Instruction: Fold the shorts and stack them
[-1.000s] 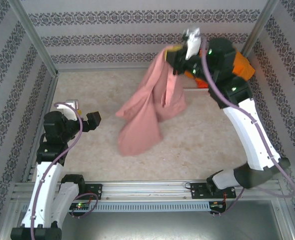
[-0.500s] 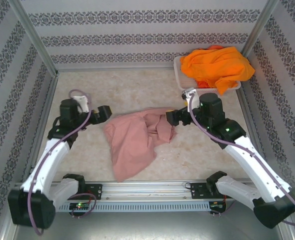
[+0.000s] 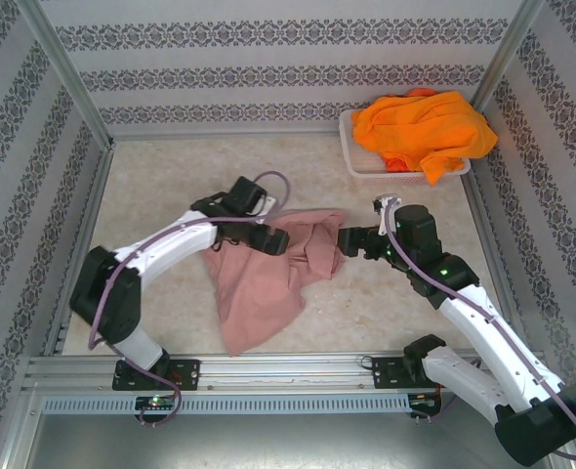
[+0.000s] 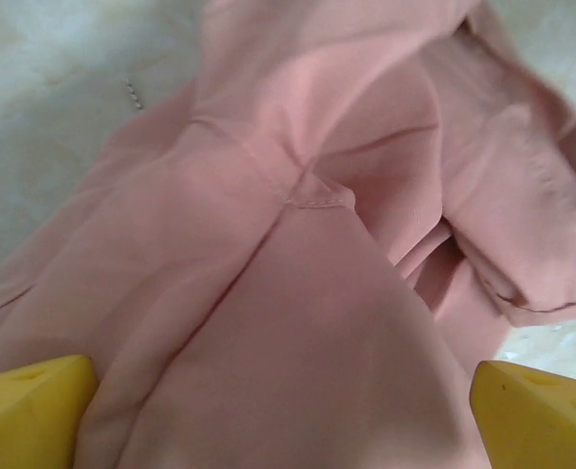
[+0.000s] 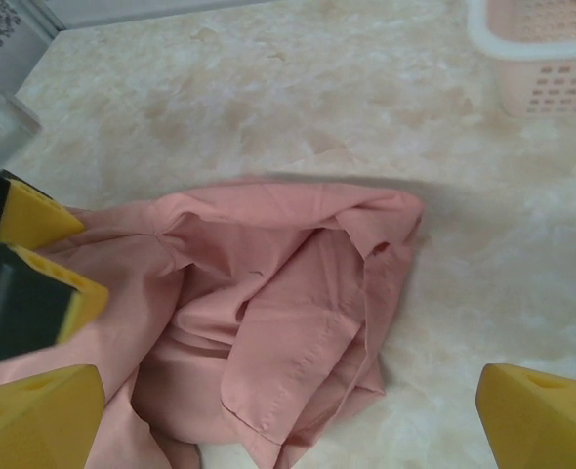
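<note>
Two reaches inward | left arm [image 3: 161, 246] jaws apart over pink shorts [image 3: 259, 293] | right arm [image 3: 473, 313] jaws apart beside them

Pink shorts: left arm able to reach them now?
Likely yes: the left gripper is open directly over the pink shorts, nothing between; the right gripper sits off to their side.

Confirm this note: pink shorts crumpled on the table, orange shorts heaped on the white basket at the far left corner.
One point is wrong. The top external view shows the white basket with the orange shorts at the far right corner, not the far left. The rest holds: the pink shorts lie crumpled on the table.
</note>
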Tool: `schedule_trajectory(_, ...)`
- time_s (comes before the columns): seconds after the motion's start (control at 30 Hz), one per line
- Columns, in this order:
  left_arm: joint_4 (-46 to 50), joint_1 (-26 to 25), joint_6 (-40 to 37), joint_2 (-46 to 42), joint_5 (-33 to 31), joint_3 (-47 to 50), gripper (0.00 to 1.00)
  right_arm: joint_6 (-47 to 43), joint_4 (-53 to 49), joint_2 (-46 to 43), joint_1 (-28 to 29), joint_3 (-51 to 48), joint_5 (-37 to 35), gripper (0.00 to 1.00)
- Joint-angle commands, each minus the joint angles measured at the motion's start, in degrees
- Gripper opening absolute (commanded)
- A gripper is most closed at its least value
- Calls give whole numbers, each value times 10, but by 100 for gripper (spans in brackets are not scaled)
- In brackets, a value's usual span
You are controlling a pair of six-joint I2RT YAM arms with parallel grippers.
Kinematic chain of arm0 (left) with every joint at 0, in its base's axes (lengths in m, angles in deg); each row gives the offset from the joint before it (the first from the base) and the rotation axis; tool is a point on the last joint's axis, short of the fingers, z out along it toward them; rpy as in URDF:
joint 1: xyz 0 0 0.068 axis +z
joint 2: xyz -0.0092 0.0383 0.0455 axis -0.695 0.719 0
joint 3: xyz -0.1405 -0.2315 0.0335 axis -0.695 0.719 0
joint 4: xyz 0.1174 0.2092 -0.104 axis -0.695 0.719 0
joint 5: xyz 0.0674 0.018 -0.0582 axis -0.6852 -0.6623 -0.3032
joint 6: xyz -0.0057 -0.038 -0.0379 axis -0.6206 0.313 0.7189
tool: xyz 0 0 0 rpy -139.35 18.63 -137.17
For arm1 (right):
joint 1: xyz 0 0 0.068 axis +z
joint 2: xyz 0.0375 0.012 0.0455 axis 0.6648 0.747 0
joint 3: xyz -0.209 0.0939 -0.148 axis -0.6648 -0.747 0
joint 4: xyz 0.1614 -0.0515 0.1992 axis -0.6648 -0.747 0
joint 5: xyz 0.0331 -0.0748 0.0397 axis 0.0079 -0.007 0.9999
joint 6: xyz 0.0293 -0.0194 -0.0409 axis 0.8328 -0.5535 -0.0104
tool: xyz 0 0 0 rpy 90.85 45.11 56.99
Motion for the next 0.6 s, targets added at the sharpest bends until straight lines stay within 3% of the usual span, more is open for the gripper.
schedule_trajectory(0.0,68,-55,-48,17,-103,-62,98,39,-7,-8,-16,-22,-38,98)
schedule_trajectory(0.13,19,-118,-81,20,-98,-86,99,87,-17,-19,-74,-46,-37,98)
schedule_trajectory(0.33,20,-184,-141,90,-122,-140,99,137,-17,-34,-215,-87,49,98)
schedule_trajectory(0.57,58,-210,-151,227,-147,-225,99,143,-16,-44,-273,-101,93,98)
